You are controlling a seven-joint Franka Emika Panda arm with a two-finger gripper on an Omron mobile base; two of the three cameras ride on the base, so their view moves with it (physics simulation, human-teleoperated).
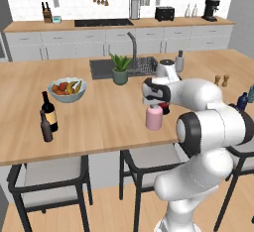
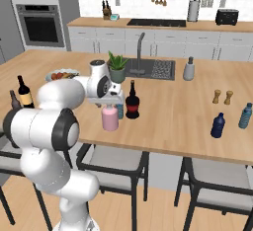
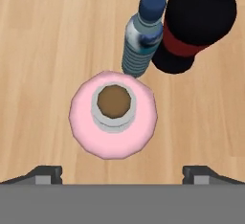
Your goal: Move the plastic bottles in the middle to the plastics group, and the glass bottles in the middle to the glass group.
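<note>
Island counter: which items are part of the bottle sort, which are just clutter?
Job: pink bottle, clear water bottle, tall dark bottle, blue bottles, wine bottle, brown bottle, open gripper.
Clutter: fruit bowl, plant, shakers.

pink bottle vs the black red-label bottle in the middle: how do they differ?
The pink bottle is pale, squat and wide-mouthed; the black bottle is near-black with a red label and a narrow neck. The black bottle stands taller. The pink bottle sits directly under the open gripper; the black bottle stands farther back. Both stand upright on the wooden counter.
</note>
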